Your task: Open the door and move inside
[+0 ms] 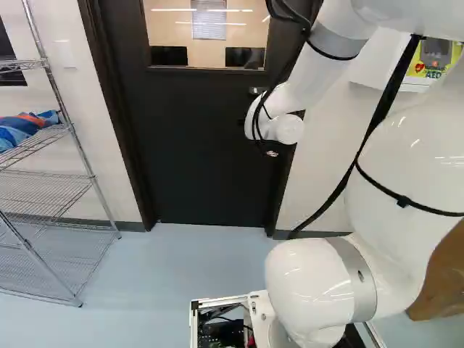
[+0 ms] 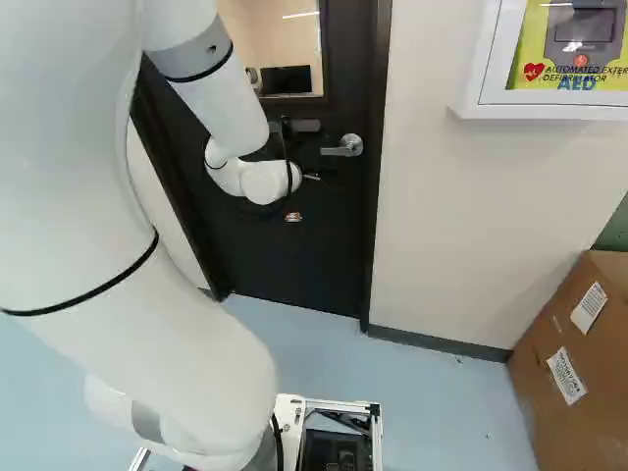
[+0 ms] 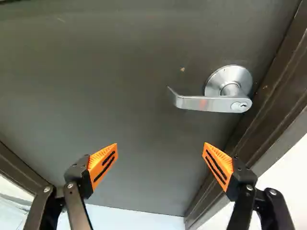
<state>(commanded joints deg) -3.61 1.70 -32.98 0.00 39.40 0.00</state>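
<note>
My black gripper (image 2: 293, 217) is in front of the dark door (image 2: 285, 265), at the end of the arm and lower than the lever handle (image 2: 343, 146). In the wrist view the gripper (image 3: 160, 145) stands wide open, its orange pads (image 3: 103, 165) far apart with nothing between them. The silver lever handle (image 3: 206, 103) lies ahead of it, offset toward one finger's side, level and untouched. The door (image 1: 196, 145) is closed in its frame, with a window in its upper part.
A wire shelf (image 1: 54, 181) with blue cloth stands left of the door in the left base view. A white AED cabinet (image 2: 471, 93) hangs right of the door. Under it, farther right, is a cardboard box (image 2: 574, 363). Pale blue floor (image 1: 196, 254) lies before the door.
</note>
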